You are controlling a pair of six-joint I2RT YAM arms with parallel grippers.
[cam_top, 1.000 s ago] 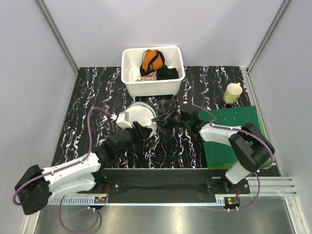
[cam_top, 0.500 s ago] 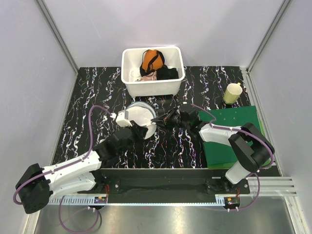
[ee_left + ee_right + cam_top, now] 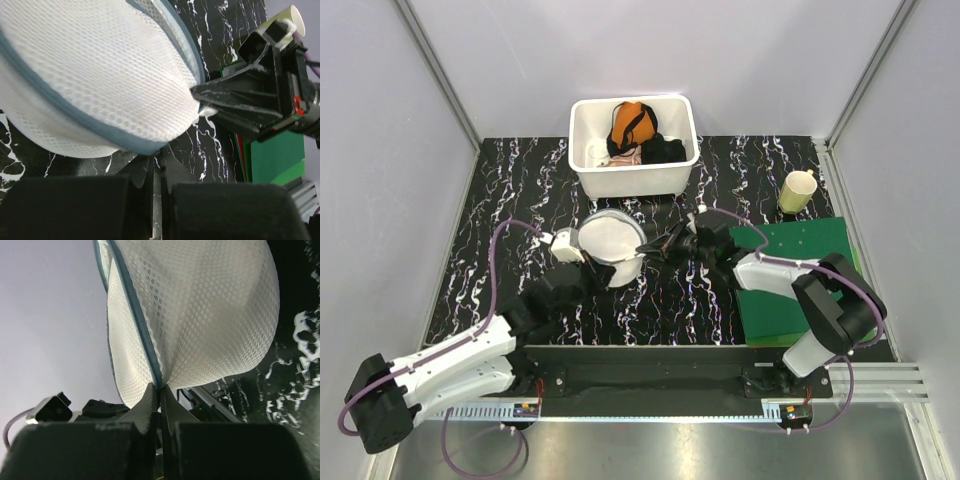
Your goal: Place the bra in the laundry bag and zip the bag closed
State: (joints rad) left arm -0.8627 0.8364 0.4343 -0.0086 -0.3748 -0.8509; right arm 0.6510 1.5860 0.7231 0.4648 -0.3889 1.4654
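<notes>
The laundry bag (image 3: 610, 240) is a white round mesh case with a blue-grey zipper band, held between both grippers in front of the tub. My left gripper (image 3: 603, 270) is shut on its near rim; in the left wrist view the bag (image 3: 100, 65) bulges above the pinched fingers (image 3: 159, 157). My right gripper (image 3: 653, 247) is shut on the zipper seam at the bag's right edge, seen in the right wrist view (image 3: 161, 389) under the mesh (image 3: 210, 315). No bra shows outside the bag, and the mesh hides what is inside.
A white plastic tub (image 3: 632, 182) stands behind the bag with an orange garment (image 3: 631, 122), a black garment (image 3: 663, 150) and some pale fabric. A yellow-green cup (image 3: 797, 191) is at the back right. A green mat (image 3: 790, 250) lies under the right arm.
The left gripper has hardly moved. The bag's round face now shows more fully from above. The right gripper has stayed almost in place on the seam.
</notes>
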